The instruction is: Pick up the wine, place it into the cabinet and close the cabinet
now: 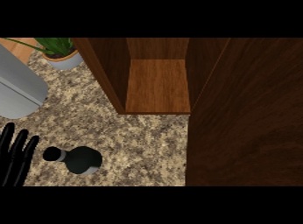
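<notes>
A dark wine bottle [82, 160] stands on the speckled counter [147, 144] at the lower left, seen from above with its black cap toward the left. My left hand [8, 157] rests just left of it, fingers straight and pointing up, not touching the bottle. The wooden cabinet [157, 85] is open at the top middle, and its inner shelf is bare. Its wide dark door [254, 113] fills the right side of the view. My right hand does not show.
A potted green plant [62, 54] stands at the top left beside the cabinet's left wall. A large grey rounded body [12, 83] covers the upper left edge. Bare counter lies between the bottle and the cabinet's mouth.
</notes>
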